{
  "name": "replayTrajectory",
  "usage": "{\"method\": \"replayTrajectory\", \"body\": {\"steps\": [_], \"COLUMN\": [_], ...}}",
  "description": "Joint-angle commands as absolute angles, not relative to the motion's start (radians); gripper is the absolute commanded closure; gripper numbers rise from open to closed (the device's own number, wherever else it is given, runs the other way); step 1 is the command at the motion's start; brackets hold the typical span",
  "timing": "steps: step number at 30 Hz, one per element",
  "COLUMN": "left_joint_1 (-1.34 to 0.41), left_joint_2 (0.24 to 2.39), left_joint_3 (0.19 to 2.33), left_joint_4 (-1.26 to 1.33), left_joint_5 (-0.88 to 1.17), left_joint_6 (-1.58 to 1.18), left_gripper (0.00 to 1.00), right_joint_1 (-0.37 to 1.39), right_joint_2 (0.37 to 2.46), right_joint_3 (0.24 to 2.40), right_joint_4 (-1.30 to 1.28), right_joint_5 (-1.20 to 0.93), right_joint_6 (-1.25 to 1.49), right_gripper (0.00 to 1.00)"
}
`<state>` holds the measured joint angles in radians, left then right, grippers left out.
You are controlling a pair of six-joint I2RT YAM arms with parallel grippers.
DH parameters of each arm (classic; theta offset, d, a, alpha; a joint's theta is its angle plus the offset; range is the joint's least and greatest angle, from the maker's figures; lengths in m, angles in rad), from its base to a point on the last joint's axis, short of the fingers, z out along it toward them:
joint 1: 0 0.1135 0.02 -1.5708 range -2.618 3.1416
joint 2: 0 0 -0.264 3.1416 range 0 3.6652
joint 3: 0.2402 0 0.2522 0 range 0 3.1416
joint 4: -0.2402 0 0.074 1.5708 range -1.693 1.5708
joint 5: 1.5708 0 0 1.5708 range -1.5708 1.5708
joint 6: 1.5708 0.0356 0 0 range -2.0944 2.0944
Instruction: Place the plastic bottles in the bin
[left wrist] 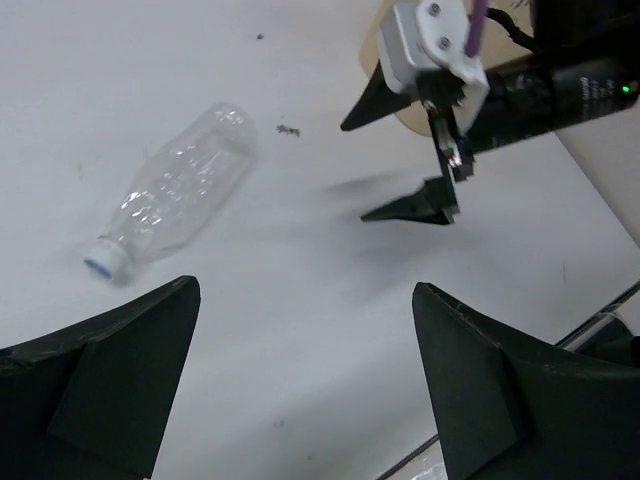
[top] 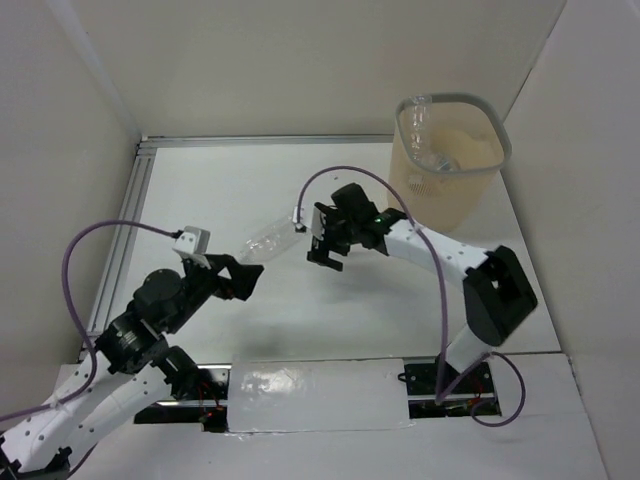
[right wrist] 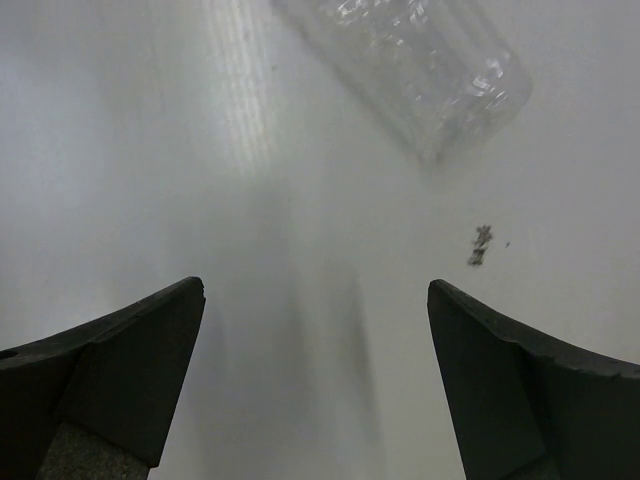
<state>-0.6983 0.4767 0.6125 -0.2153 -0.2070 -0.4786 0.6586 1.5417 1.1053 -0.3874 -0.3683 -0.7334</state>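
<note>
Top external: bottle [top: 270, 238] lies btwn left gripper [top: 247, 279] & right gripper [top: 319, 243], untouched.

We list left arm [top: 100, 400] and right arm [top: 440, 255]: white link shells, black joint housings, purple cable [left wrist: 477, 25] each. We record black wedge-shaped fingers [left wrist: 100, 390], white wrist block [left wrist: 425, 40], one green light [left wrist: 627, 89].

1. From overhead, bright even light floods the white surface [top: 300, 190]. Shadows around the bottle [top: 268, 240] are faint and soft-edged.
2. Nearer the camera than the bottle, a shiny strip [top: 320, 395] throws patchy white glare.
3. In the left wrist view the bottle is fairly sharp, with a smeared grey shadow to its right. The left pincer [left wrist: 305, 290] is near-black, its detail lost.
4. The right wrist view is hazy and the bottle soft. A pale glare streak and a broad dim shadow lie left of it.
</note>
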Motion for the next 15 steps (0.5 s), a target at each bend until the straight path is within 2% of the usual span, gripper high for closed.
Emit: {"method": "replayTrajectory", "body": {"steps": [1,6,15], "left_joint_1": [-0.713,-0.713,-0.713], "left_joint_2": [0.347,0.224,0.285], "left_joint_3": [0.617,0.663,0.759], "left_joint_4": [-0.446,-0.652,-0.770], "left_joint_5": [-0.291,-0.485,-0.499], "left_joint_6": [-0.577,-0.712,-0.721], "left_gripper": [0.00,0.00,0.00], "right_joint_1": [0.676,0.696,0.715], "right_joint_2": [1.667,1.842,1.914], "right_joint_3": [1.228,1.364,1.388], "right_joint_4": [-0.247,-0.224,-0.190], "right_joint_5": [-0.255,-0.264,-0.376], "right_joint_6": [-0.712,-0.793,-1.109], "right_gripper": [0.01,0.01,0.01]}}
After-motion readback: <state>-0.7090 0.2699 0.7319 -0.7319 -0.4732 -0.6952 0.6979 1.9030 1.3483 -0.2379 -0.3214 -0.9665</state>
